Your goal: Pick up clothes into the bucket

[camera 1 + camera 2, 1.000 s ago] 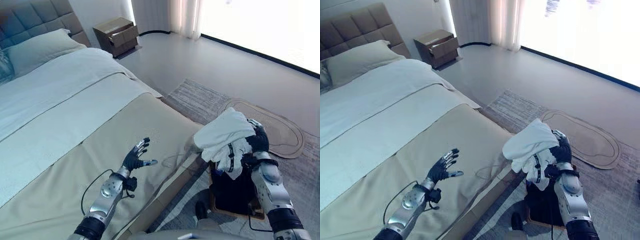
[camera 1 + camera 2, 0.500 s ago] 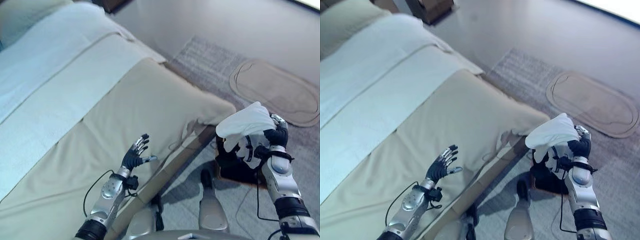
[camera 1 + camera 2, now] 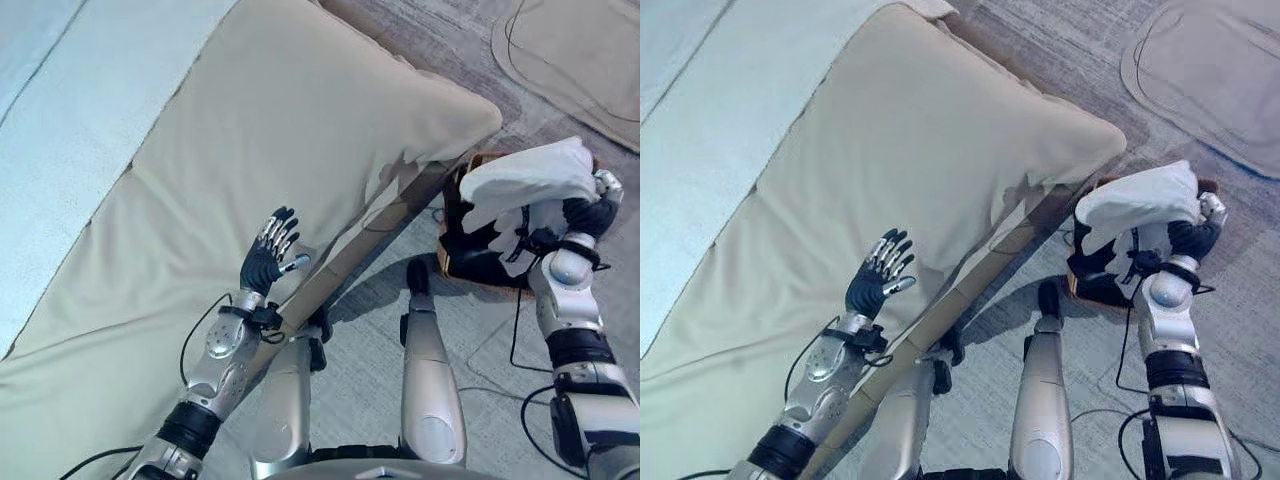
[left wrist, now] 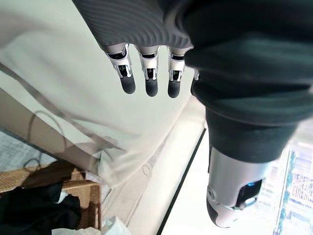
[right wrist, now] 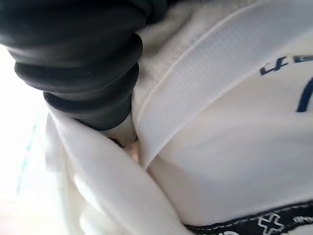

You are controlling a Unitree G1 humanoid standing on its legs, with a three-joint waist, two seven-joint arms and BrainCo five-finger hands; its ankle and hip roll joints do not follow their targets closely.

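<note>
The white garment point(image 3: 530, 180) hangs bunched in the right robot hand point(image 3: 588, 215) directly over the bucket point(image 3: 470, 262) at 3 o'clock beside the bed point(image 3: 250, 130), so releasing comes next, while the left robot hand point(image 3: 268, 262) hovers open-fingered, empty.

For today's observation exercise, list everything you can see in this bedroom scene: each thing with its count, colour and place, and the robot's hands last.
Garment: one, white with dark print, held above the bucket.
Bucket: one, brown with dark clothes inside, on the floor by the bed's corner.
Bed: one, beige cover with pale sheet, on the robot's left.
Rug: one, grey, under the bucket.
Mat: one, beige, oval, on the rug.
Left hand: open, above the bed.
Right hand: clutching the garment.
</note>
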